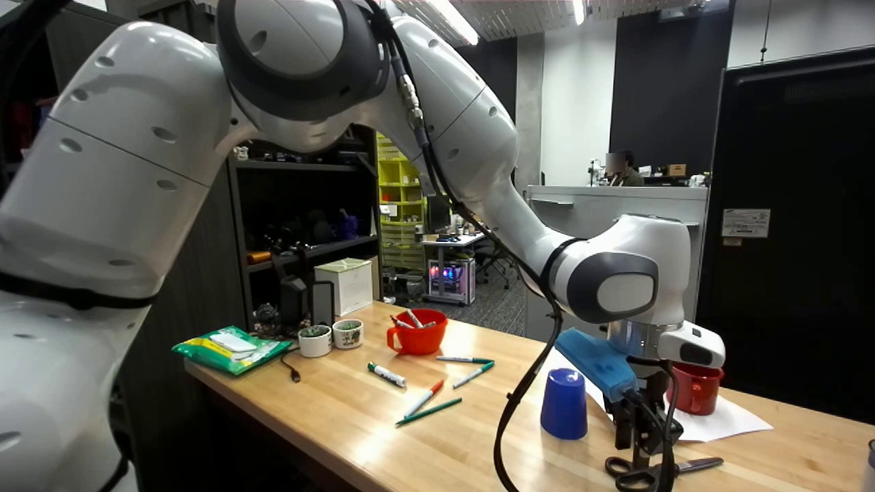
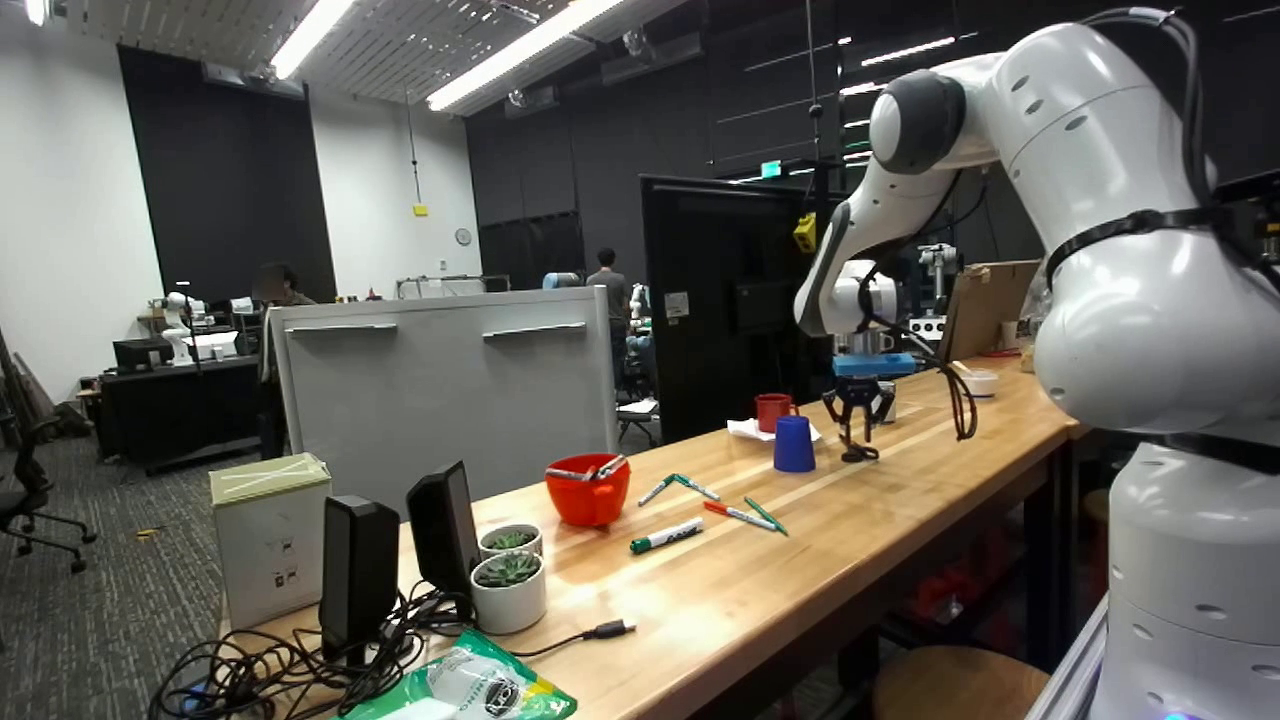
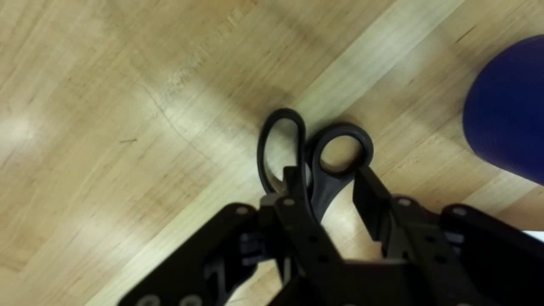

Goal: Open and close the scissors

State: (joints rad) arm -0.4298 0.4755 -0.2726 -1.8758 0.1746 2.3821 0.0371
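Note:
The scissors lie flat on the wooden table, dark loops and grey blades, seen in an exterior view (image 1: 697,465) with the blades pointing right and lying together. In the wrist view my gripper (image 3: 327,173) is above the scissors (image 3: 323,189). One finger appears over the long loop, near its inner side; the opposite finger appears over the outer edge of the round loop. Handle parts lie below the gap at the tips, and the jaws are part open, not shut on them. The two loops stand side by side. The blades are hidden under the gripper in the wrist view.
An upturned blue cup (image 1: 564,403) stands close beside the gripper. Behind it a red mug (image 1: 701,393) sits on white paper (image 1: 735,424). Farther along the table are several markers (image 1: 386,374), an orange-red cup (image 1: 424,335) holding pens, and small planters (image 1: 315,343).

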